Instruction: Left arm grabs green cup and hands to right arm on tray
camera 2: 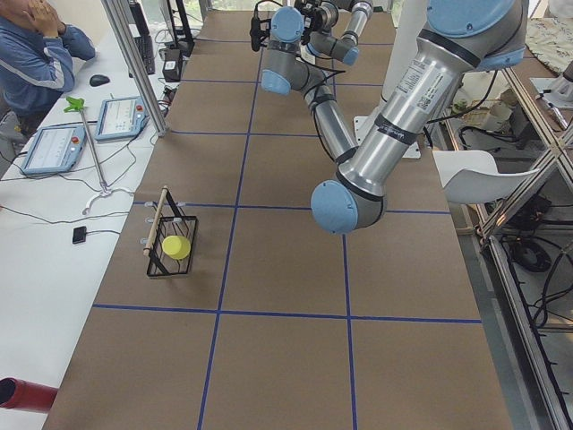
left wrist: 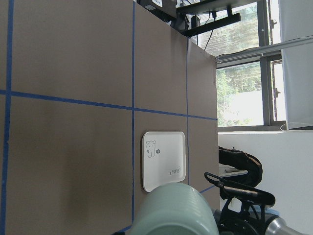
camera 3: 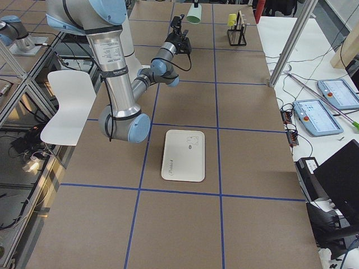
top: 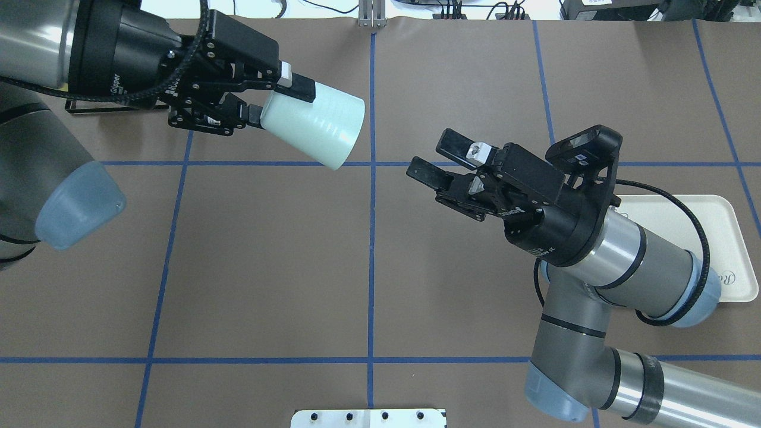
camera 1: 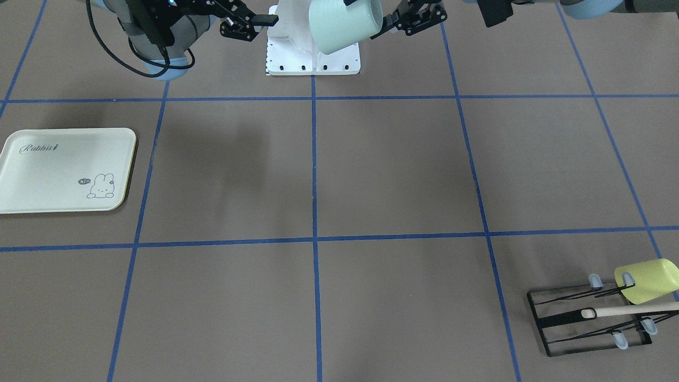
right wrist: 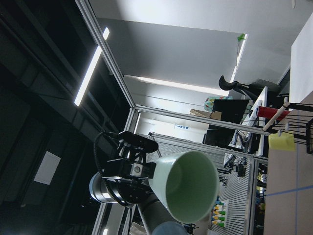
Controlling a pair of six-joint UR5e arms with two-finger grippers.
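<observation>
1. While its jaws clamp the base of the green cup point(top: 318, 128), the left gripper point(top: 278, 101) holds it sideways in the air over the counter's point(top: 267, 267) middle. The cup's mouth faces the right gripper point(top: 434, 157), whose jaws stand apart, near the rim but not touching it.
2. The tray point(camera 1: 53, 170) lies toward the counter's end on the robot's right, and from overhead the right arm point(top: 642, 267) covers part of it.
3. The black wire rack point(camera 1: 583, 318), by the far edge near the robot's left corner, holds one yellow-green cup point(camera 1: 647, 281) and one pale stick point(camera 1: 631, 309).
4. In all: two cups, one tray, one rack.
</observation>
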